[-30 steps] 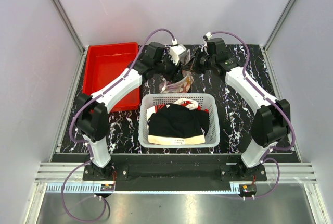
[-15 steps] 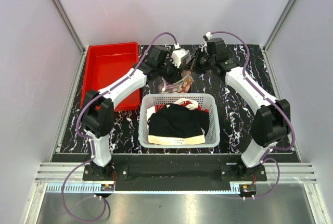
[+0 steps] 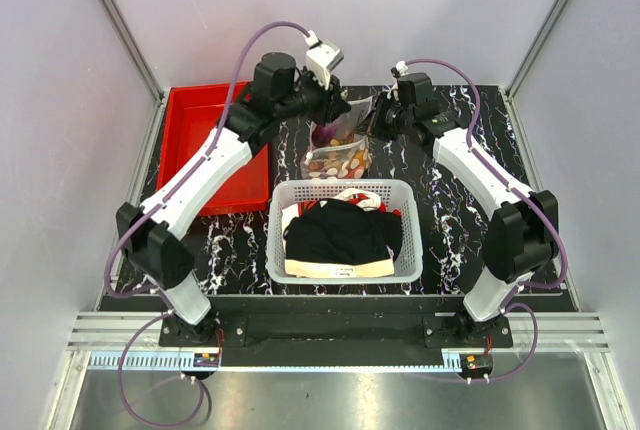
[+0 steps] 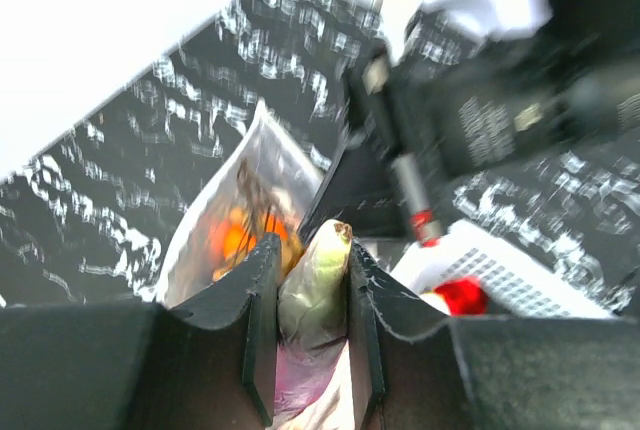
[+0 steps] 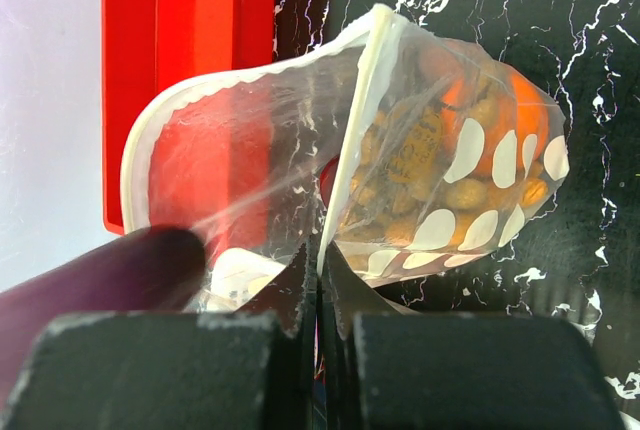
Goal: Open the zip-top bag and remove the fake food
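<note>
Left gripper [image 4: 310,250] lifting a purple piece of fake food out of the zip-top bag [image 3: 340,145], right gripper [image 5: 318,265] clamped on one lip, the mouth gaping, fake food [image 5: 450,180] in its bottom, just behind the white mesh basket [image 3: 275,235], beside the red bin [image 3: 200,140].
</note>
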Controlling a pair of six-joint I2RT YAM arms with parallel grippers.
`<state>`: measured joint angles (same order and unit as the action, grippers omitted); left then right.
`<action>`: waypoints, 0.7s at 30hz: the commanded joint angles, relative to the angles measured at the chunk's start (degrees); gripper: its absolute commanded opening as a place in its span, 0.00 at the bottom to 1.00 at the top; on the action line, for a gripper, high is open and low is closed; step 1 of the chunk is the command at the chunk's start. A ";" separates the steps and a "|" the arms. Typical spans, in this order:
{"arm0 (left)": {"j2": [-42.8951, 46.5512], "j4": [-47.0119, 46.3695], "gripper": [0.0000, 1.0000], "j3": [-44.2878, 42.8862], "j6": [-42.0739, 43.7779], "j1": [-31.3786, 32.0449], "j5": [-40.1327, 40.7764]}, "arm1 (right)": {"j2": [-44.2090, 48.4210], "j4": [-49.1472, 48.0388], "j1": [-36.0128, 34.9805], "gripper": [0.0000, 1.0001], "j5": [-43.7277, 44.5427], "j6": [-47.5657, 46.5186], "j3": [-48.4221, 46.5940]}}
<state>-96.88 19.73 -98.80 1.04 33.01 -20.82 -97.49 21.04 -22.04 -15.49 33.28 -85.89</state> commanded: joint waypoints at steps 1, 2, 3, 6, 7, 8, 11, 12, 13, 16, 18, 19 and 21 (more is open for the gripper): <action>7.74 -7.14 0.00 -3.32 -5.78 -0.06 -0.36 | 1.69 -0.91 -0.55 0.00 1.77 -1.28 -1.30; 9.06 -7.59 0.00 -3.41 -5.96 -0.14 -0.28 | 1.52 -0.91 -0.55 0.00 1.69 -1.37 -1.39; 10.30 -8.03 0.00 -3.41 -6.74 -0.32 -0.10 | 1.08 -0.82 -0.55 0.00 1.77 -1.37 -1.48; 15.22 -5.16 0.00 -5.24 -12.35 -3.11 4.19 | 0.73 -0.91 -0.55 0.00 1.60 -1.37 -1.74; 15.67 0.08 0.00 -7.78 -14.12 -4.44 5.16 | 0.64 -0.91 -0.55 0.00 1.51 -1.46 -1.83; 15.41 3.27 0.00 -9.02 -17.01 -8.02 5.00 | 0.64 -1.00 -0.55 0.00 1.51 -1.55 -1.83; 15.84 13.91 0.00 -8.26 -19.32 -15.66 4.99 | 0.90 -0.91 -0.55 0.00 1.34 -1.72 -1.74; 16.19 16.72 0.00 -6.77 -19.23 -17.44 5.17 | 0.99 -0.91 -0.55 0.00 1.34 -1.90 -1.57; 16.98 17.71 0.00 -4.75 -19.14 -19.20 5.26 | 1.16 -0.91 -0.46 0.00 1.25 -1.99 -1.56; 17.34 19.39 0.00 2.72 -19.93 -26.41 4.13 | 1.43 -0.82 -0.55 0.00 1.42 -2.51 -1.13; 16.38 19.91 0.00 6.67 -19.85 -30.19 4.99 | 1.34 -1.00 -0.55 0.00 1.42 -2.69 -0.78; 14.81 19.91 0.00 7.56 -20.11 -31.86 5.52 | 1.43 -1.09 -0.55 0.00 1.34 -2.69 -0.69; 12.69 19.83 0.00 9.50 -21.51 -32.84 5.44 | 1.25 -1.44 -0.55 0.00 1.07 -2.60 -0.51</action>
<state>-79.79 35.55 -93.19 -17.65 2.83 -16.53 -97.49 21.30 -22.04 -15.44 31.94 -85.89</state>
